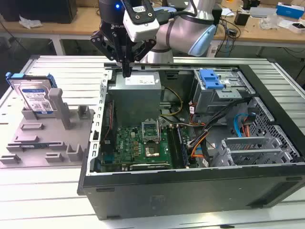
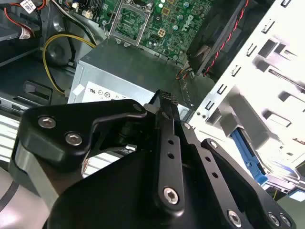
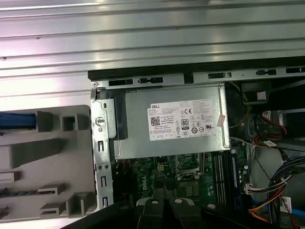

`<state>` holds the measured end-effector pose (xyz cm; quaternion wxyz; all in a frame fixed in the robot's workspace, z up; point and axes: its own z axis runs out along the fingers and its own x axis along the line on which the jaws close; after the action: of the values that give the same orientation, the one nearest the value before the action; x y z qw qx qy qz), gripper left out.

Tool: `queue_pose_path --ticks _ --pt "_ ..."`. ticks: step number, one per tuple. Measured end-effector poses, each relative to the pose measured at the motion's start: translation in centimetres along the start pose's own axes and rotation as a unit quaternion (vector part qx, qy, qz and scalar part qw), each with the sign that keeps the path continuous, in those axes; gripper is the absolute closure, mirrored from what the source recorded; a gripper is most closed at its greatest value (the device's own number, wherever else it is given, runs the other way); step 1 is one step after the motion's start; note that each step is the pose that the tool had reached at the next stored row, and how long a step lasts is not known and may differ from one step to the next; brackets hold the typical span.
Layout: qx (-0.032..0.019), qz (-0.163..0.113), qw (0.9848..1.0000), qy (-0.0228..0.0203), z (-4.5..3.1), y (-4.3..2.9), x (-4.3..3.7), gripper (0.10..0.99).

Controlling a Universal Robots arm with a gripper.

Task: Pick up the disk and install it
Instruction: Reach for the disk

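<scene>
The disk (image 1: 34, 97), a silver drive with a white-and-blue label in a blue carrier, stands upright in a grey holder (image 1: 45, 138) at the exterior view's left, outside the computer case. Its blue edge (image 3: 16, 120) appears in the first wrist view. My gripper (image 1: 127, 71) hangs over the case's back left corner, just above the grey power supply (image 1: 138, 83), well to the right of the disk. The black fingers (image 2: 164, 102) are pressed together with nothing between them; the gripper is shut and empty.
The open black computer case (image 1: 190, 186) lies on a ribbed metal table. Inside are a green motherboard (image 1: 138, 145), loose cables (image 1: 209, 129), and a metal drive cage with a blue latch (image 1: 211, 78) at the back right. A workbench with clutter stands behind.
</scene>
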<state>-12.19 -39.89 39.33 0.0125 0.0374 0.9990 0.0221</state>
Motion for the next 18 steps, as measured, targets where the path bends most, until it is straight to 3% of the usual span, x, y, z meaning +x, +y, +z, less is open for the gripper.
queue_pose_path --ticks 12,16,18 --pt "0.0000 0.000 1.0000 0.0000 0.00 0.00 0.25 0.980" --pt "0.0001 0.000 1.0000 0.0000 0.00 0.58 2.81 0.980" --pt "0.0000 0.000 1.0000 0.0001 0.07 1.15 4.60 0.980"
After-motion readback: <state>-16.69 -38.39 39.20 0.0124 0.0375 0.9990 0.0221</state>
